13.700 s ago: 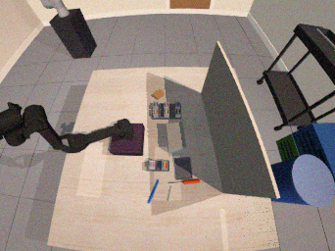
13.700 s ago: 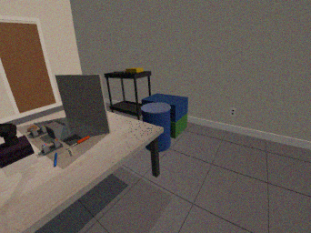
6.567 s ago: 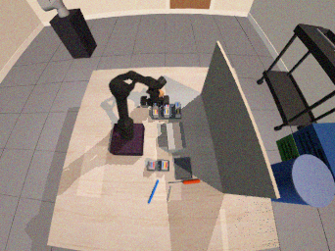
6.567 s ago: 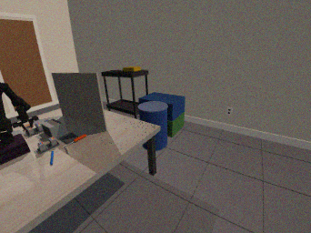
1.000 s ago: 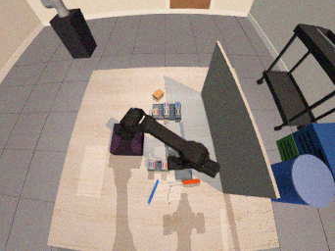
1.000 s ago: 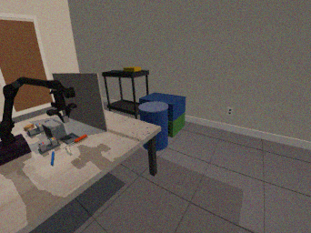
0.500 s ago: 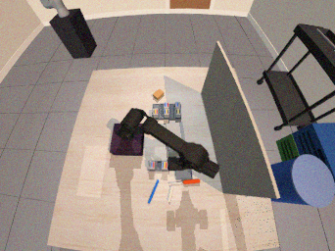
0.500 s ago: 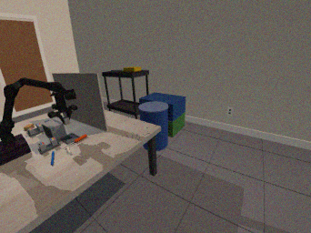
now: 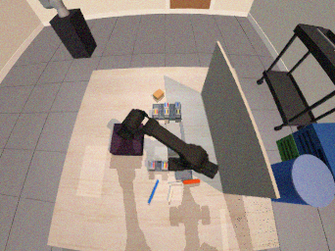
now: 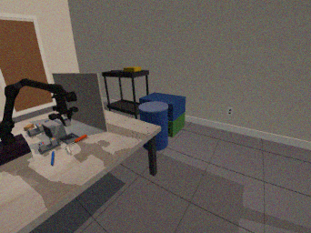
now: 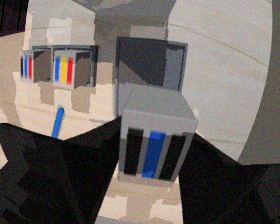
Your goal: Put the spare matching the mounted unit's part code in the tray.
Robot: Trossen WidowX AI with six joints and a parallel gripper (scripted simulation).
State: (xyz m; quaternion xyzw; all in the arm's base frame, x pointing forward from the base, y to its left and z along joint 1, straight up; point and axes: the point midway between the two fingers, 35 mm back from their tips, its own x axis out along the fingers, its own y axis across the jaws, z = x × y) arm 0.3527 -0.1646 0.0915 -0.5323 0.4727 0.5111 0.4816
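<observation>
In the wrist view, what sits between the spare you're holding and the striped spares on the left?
Nothing but bare table top. The held spare and the striped spares stand apart; a blue pen lies just below the striped spares.

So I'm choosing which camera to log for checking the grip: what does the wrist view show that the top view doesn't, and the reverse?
Wrist only: the grey spare held in the hand, with its black and blue stripes readable.

Top only: the whole arm over the table, the whole upright grey panel, the whole purple base and the orange block; there the arm hides the hand and the held spare.

Both: the blue pen and the striped spares on the table.
</observation>
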